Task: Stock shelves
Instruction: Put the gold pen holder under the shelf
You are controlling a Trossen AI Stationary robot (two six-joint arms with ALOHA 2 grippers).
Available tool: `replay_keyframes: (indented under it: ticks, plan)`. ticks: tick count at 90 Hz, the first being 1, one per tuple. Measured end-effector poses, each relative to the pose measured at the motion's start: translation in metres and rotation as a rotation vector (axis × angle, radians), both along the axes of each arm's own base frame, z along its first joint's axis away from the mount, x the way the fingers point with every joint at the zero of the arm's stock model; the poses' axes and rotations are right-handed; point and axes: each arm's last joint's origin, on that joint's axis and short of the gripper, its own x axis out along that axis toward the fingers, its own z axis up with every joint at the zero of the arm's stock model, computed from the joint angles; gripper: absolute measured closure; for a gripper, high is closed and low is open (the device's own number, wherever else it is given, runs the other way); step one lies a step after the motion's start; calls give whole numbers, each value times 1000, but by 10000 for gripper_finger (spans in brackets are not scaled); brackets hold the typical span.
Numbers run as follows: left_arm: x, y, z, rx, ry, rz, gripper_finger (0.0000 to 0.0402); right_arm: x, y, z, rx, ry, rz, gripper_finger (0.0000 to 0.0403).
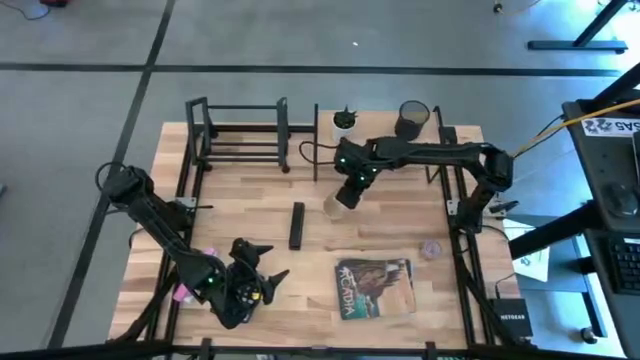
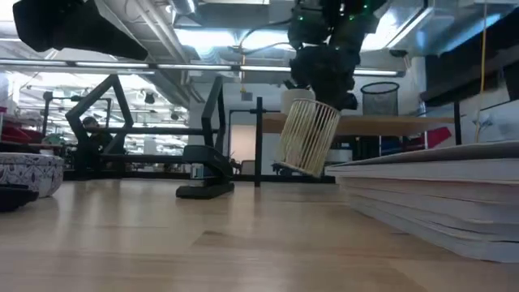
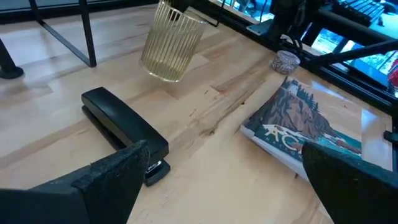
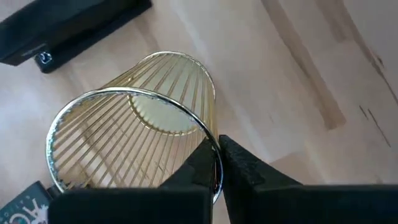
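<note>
A gold wire cup [image 2: 308, 136] hangs tilted above the table's middle, with my right gripper [image 4: 217, 158] shut on it. The low black metal-bar rack [image 1: 240, 135] stands at the far left. The small shelf of light wood boards [image 1: 440, 150] stands at the far right; a white cup [image 1: 343, 122] and a black mesh cup [image 1: 412, 118] show on it. My left gripper [image 3: 227, 174] waits open near the table's front edge, left of the book and touching nothing. My right gripper pinches the wire cup's rim [image 4: 210, 138], one finger inside the cup and one [image 4: 245, 165] outside its wall. The fingers come from above, pointing down. The cup hangs tilted below them, lifted clear of the table [image 2: 243, 243].
A black stapler [image 1: 297, 225] lies at the table's middle, left of the hanging cup. A book [image 1: 375, 288] lies at the near right, a small round thing [image 1: 431, 249] beyond it. A pink thing [image 1: 183, 293] lies by the left arm. A patterned bowl [image 2: 28, 174] shows in the low view.
</note>
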Motion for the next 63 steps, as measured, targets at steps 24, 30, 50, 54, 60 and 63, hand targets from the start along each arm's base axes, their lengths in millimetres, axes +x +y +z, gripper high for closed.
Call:
replay_keyframes:
  ticks: [24,30,50,54,60,63]
  plan:
    - [0,0,0,-2,-1,1,2,0,-3,-2,-21,5,-1,328]
    - [0,0,0,-7,3,-3,2,1,-4,-2,-41,4,10,305]
    - [0,-1,-1,-27,22,-19,2,5,-3,1,-47,-52,64,246]
    - [0,-1,-1,-31,25,-22,2,5,-3,1,-36,-59,75,240]
    - [0,-1,-1,-36,31,-26,2,5,-3,3,-39,-60,104,236]
    - [0,-1,-1,-37,35,-28,2,6,0,6,-47,-69,128,236]
